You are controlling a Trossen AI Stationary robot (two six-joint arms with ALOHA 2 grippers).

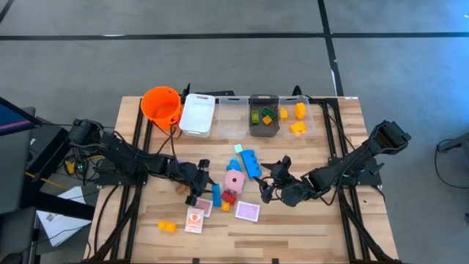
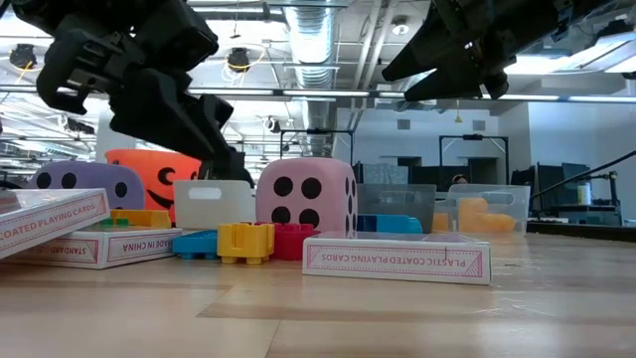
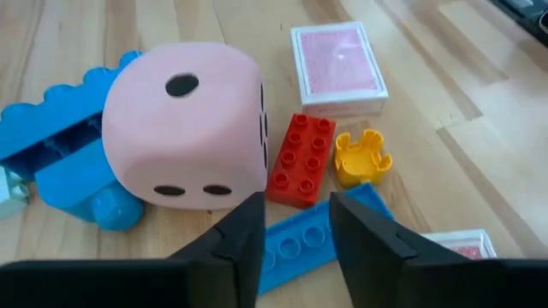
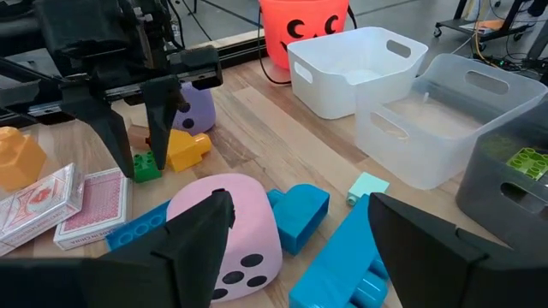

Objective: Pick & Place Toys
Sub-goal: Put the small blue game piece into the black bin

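Note:
The toys lie in the middle of the table: a pink die [image 3: 184, 128], a red brick [image 3: 301, 158], a yellow brick [image 3: 362, 156], a long blue brick [image 3: 295, 244] and card packs [image 3: 336, 68]. My left gripper [image 3: 297, 210] slants down over the long blue brick, which shows in the narrow gap between its open fingers. In the right wrist view its fingertips [image 4: 122, 171] seem clear of the brick. My right gripper [image 4: 300, 205] hangs open to the right of the die [image 1: 234, 180], over a large blue brick [image 4: 342, 257]. A purple die [image 4: 195, 111] sits behind the left gripper.
Along the far edge stand an orange bucket [image 1: 161, 105], a white bin [image 1: 197, 114], a clear bin [image 1: 232, 117], a dark bin [image 1: 264, 125] holding green bricks and a clear bin [image 1: 297, 117] holding orange bricks. An orange brick [image 1: 168, 226] lies near the front left.

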